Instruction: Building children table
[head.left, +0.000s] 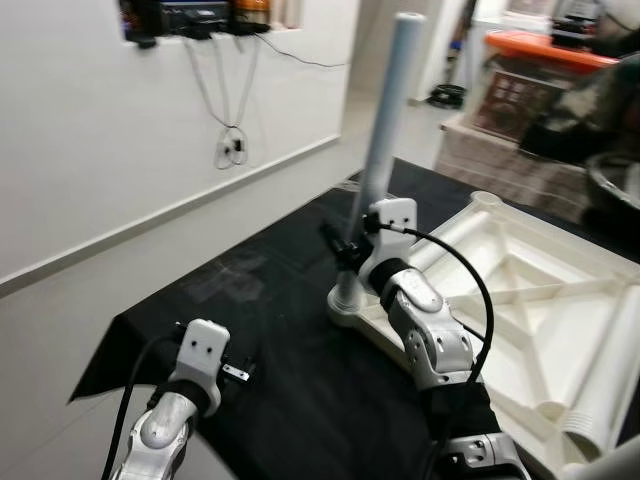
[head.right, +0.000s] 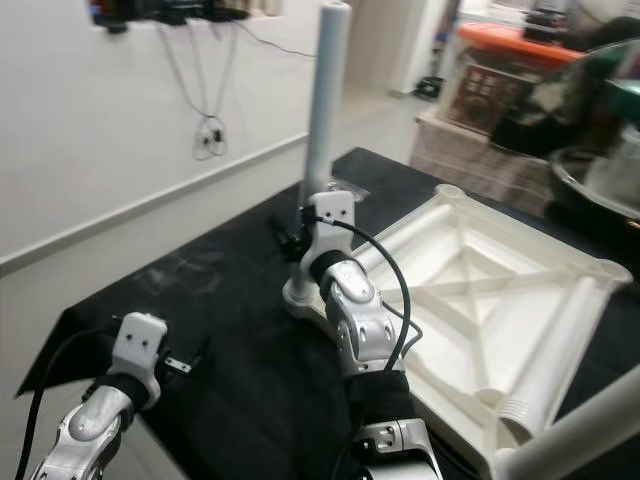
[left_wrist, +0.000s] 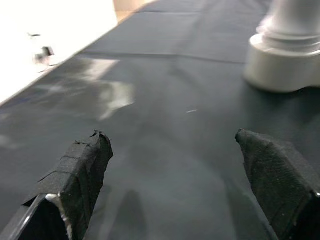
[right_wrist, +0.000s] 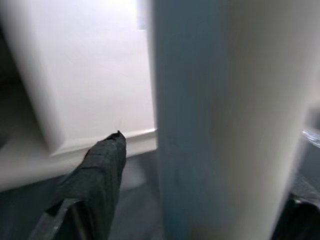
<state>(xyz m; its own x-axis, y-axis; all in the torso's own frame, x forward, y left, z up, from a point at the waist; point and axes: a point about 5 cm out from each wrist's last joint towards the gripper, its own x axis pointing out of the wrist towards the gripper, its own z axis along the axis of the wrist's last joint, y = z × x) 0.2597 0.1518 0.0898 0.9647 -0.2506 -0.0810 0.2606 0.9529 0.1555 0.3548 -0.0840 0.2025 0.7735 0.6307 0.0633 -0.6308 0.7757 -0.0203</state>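
A white plastic table top (head.left: 545, 285) lies upside down on a black mat (head.left: 270, 300). One pale grey leg (head.left: 385, 130) stands upright in its near left corner socket (head.left: 345, 305). My right gripper (head.left: 342, 250) is at the lower part of this leg. In the right wrist view the leg (right_wrist: 225, 125) sits between its fingers (right_wrist: 95, 175), with a gap on one side, so the gripper is open. My left gripper (head.left: 238, 370) hovers open over bare mat at the front left, nothing between its fingers (left_wrist: 80, 170). The socket base (left_wrist: 285, 65) shows ahead of it.
Another white leg (head.left: 610, 370) lies along the table top's right side, and a further one (head.right: 580, 430) crosses the front right corner. The mat's front left edge (head.left: 110, 350) borders pale floor. A white wall with hanging cables (head.left: 232, 145) stands left; boxes (head.left: 520, 100) stand behind.
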